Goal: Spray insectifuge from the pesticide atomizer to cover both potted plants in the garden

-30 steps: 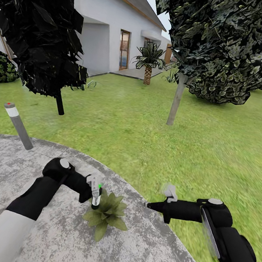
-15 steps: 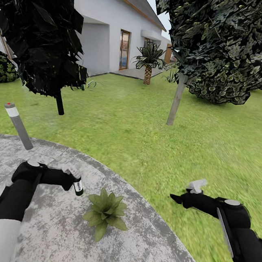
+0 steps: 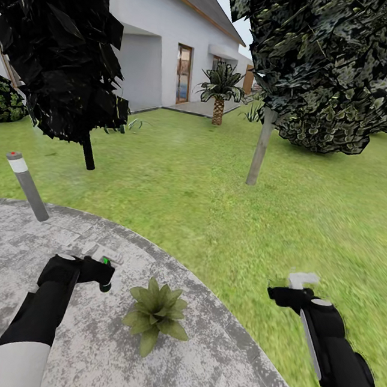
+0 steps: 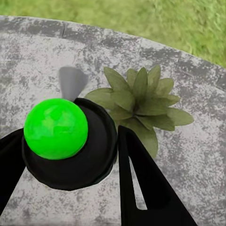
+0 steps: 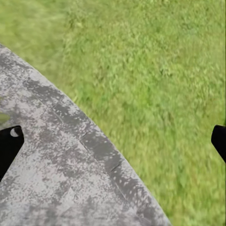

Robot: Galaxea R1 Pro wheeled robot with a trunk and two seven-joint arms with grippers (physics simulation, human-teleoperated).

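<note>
Left gripper (image 3: 105,262): it is clamping the spray bottle (image 4: 70,141), with a black finger pressing each side of the bottle's black top in the left wrist view. That grip is probably what is keeping the nozzle aimed.
Spray bottle: it is sitting between the fingers, seen end-on, with a bright green ball showing on its top. In the head view it is hanging just beside the plant, above the stone.
Potted plant (image 3: 154,316): it is sitting on the round stone patio (image 3: 77,349) near the edge by the lawn (image 3: 216,208). In the left wrist view its leaves are lying right past the bottle, so the bottle is likely being held there for spraying. Its pot is hidden under the leaves.
Right gripper (image 3: 294,287): its fingers are standing wide apart and holding nothing, off to the side over the patio edge and grass, apparently keeping clear.
Second plant: I cannot tell where it is.
Lamp post (image 3: 28,185): it is leaning at the far rim of the patio.
</note>
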